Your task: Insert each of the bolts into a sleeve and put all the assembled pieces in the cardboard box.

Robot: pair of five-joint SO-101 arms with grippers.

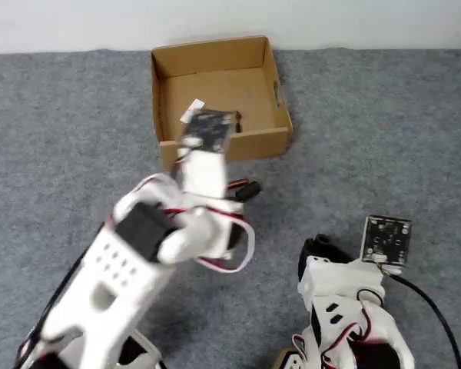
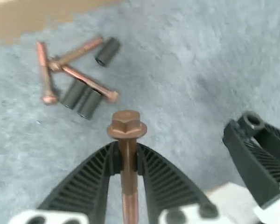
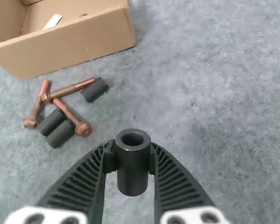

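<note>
Bolt (image 2: 127, 128) is pinched head-out in the left claw (image 2: 127, 156). The right claw (image 3: 132, 156) pinches a sleeve (image 3: 132, 170), bore exposed, apparently ready for mating. Spare bolts (image 3: 67, 91) and spare sleeves (image 3: 60, 133) lie ahead of both claws.

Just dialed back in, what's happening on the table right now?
The left gripper is shut on a copper-coloured hex-head bolt, and the right gripper is shut on a black cylindrical sleeve. The two parts are apart, not yet joined. Three loose bolts and three loose sleeves lie in a heap on the grey carpet beside the brown cardboard box.
</note>
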